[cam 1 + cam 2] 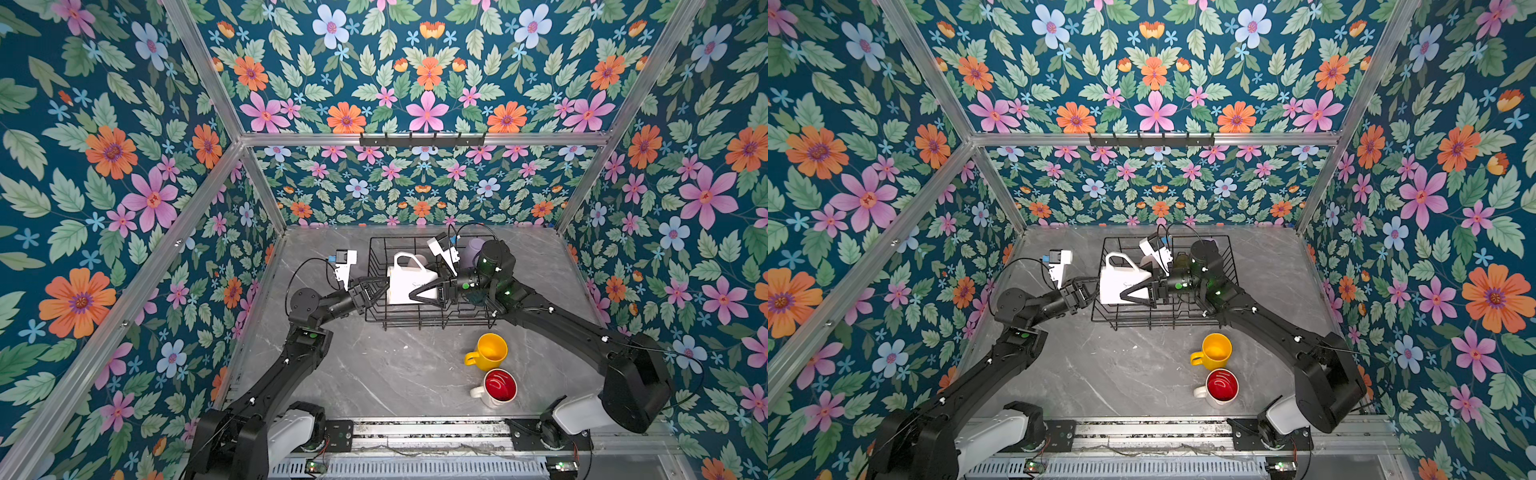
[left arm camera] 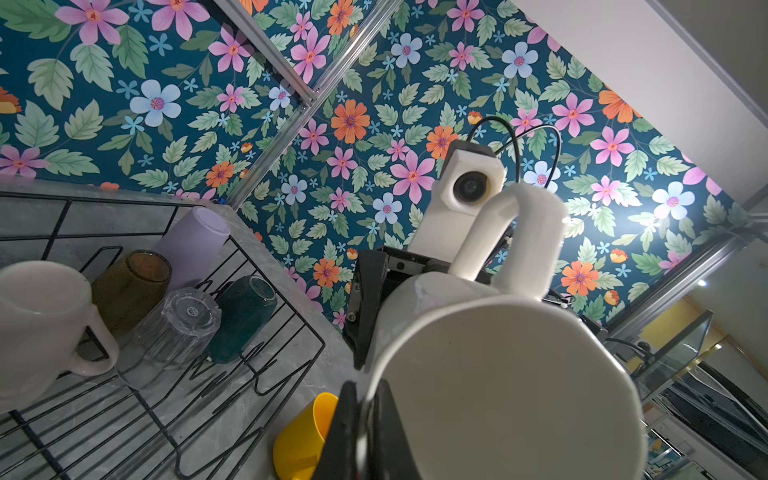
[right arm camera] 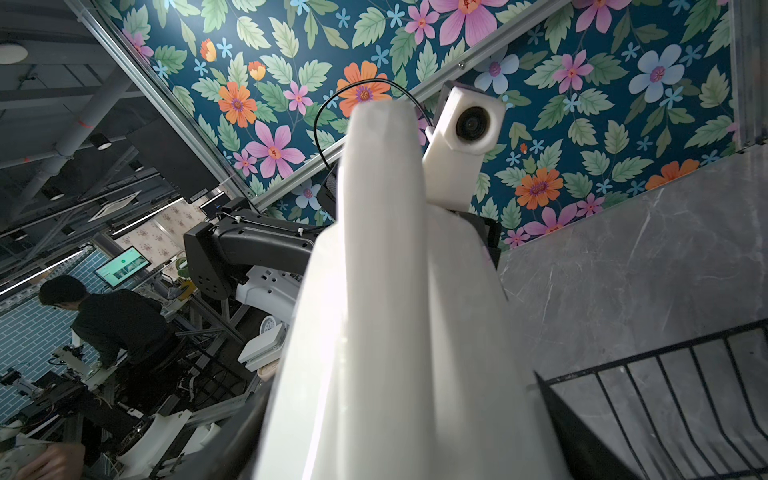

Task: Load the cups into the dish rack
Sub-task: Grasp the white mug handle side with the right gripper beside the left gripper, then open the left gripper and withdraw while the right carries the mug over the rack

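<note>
A white faceted mug (image 1: 409, 282) (image 1: 1121, 282) hangs over the left part of the black wire dish rack (image 1: 419, 324) (image 2: 270, 365). My left gripper (image 1: 380, 286) (image 2: 365, 428) is shut on its rim. My right gripper (image 1: 415, 289) (image 3: 395, 436) has a finger on either side of the mug's body (image 3: 395, 332); whether they press on it I cannot tell. In the rack lie a lilac tumbler (image 2: 195, 237), an olive-brown glass (image 2: 133, 282), a clear glass (image 2: 178, 328), a dark teal mug (image 2: 241, 316) and a pale pink mug (image 2: 41, 324). A yellow mug (image 1: 490, 351) and a white red-lined mug (image 1: 498, 386) stand on the table.
The grey marble table (image 1: 374, 374) is walled by floral panels and aluminium posts. A black hook rail (image 1: 422, 139) runs along the back beam. The two loose mugs sit near the right arm, in front of the rack. A person (image 3: 104, 324) stands outside the cell.
</note>
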You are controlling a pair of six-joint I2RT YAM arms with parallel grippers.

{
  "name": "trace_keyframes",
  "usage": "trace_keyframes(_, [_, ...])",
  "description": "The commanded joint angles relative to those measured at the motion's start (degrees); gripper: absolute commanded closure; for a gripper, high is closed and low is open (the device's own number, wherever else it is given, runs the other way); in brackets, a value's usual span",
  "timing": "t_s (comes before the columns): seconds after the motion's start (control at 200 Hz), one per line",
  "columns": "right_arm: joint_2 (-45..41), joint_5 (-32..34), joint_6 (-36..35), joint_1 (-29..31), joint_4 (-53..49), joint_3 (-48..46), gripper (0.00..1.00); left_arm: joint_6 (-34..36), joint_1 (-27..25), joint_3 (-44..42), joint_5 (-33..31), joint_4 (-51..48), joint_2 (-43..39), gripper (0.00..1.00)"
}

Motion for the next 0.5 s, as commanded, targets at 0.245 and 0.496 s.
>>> trace_keyframes(0.245, [0.05,1.83,0.32,0.42,-2.73,1.26,1.0,0.51,-0.17,0.61,1.2,4.35,-0.04,1.0])
trace_keyframes(0.496, [-1.23,5.16,-0.53,0.43,-8.94,3.7,1.0,2.03,0.08,0.95,0.75,1.16,-0.46,0.9])
